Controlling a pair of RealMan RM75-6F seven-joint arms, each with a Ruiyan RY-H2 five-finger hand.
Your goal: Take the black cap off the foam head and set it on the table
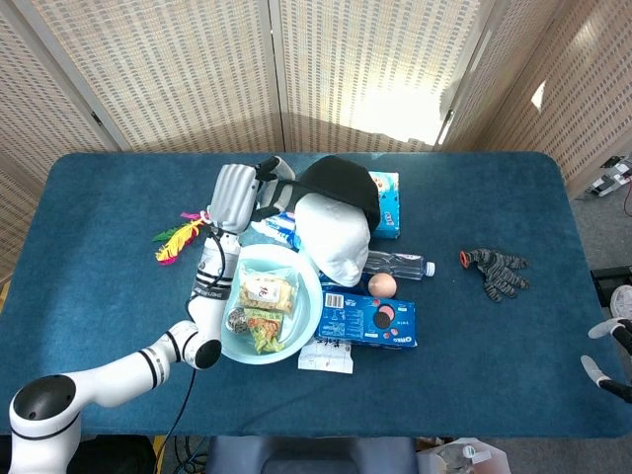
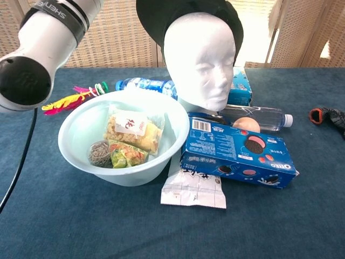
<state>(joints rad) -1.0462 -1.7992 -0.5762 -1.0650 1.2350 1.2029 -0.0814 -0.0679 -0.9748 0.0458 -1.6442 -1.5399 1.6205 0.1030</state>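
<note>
Blue table (image 1: 99, 197) crowded: bowl (image 1: 269, 318), Oreo box (image 1: 367, 318) before foam head (image 1: 334, 235); left hand (image 1: 240, 196) fingers pinching black cap (image 1: 341, 183) brim.

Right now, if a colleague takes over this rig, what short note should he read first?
Left robot hand: holds the brim of the black cap, lifted up and behind the foam head.
Right robot hand: at the table's right edge, holds nothing that shows.
Done: cap is pulled back off the face, though it may touch the back of the head.
Left: carry it to bare table and let go.
</note>
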